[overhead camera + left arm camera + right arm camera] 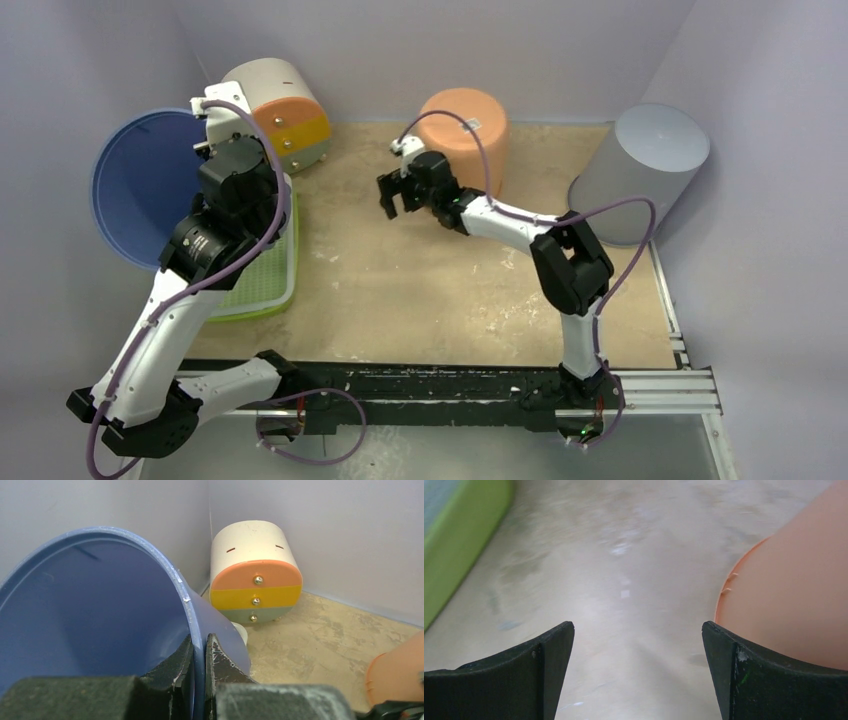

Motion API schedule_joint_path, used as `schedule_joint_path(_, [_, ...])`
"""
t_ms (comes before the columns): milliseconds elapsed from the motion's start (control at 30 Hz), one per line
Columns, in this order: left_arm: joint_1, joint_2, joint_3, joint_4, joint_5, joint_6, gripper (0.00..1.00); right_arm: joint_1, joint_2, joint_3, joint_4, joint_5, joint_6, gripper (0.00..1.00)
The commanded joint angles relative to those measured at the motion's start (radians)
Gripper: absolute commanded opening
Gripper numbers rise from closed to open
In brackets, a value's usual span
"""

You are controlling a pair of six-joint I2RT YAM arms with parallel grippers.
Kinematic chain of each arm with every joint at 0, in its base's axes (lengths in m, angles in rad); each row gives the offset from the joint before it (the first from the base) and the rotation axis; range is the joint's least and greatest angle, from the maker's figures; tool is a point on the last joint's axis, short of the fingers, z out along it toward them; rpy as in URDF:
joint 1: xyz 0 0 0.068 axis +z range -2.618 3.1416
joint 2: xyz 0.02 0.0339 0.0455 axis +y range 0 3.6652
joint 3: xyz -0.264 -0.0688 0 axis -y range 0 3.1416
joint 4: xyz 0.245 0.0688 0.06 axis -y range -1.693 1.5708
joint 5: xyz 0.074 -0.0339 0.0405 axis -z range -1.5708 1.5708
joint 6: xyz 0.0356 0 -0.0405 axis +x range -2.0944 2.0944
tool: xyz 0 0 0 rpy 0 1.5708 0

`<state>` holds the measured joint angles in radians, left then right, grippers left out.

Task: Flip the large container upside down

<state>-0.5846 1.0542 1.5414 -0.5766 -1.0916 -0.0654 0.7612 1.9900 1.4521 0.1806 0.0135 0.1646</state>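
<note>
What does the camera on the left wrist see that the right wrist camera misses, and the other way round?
Only the left wrist view: the large blue plastic tub, its rim pinched by the shut left hand, and a cream cylindrical drawer unit in the corner. Only the right wrist view: an edge of the lime-green plastic tray. Both: the open right hand, the orange plastic bucket and the sandy tabletop.
</note>
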Motion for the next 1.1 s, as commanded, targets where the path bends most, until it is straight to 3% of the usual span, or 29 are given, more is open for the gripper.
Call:
schedule_joint_path(0, [0.001, -0.024, 0.005, 0.087, 0.013, 0.036, 0.00, -0.124, -0.038, 0.011, 0.075, 0.073, -0.015, 1.00])
schedule_joint_path(433, [0.001, -0.049, -0.037, 0.080, 0.026, 0.023, 0.00, -0.342, -0.027, -0.018, 0.125, 0.263, -0.023, 1.00])
schedule_joint_path(667, [0.001, -0.048, -0.049, 0.081, 0.031, 0.021, 0.00, -0.464, -0.035, -0.050, 0.147, 0.264, 0.000, 1.00])
schedule_joint_path(1067, [0.001, -0.023, -0.047, 0.091, 0.040, 0.016, 0.00, -0.507, -0.084, -0.118, 0.154, 0.341, -0.001, 1.00])
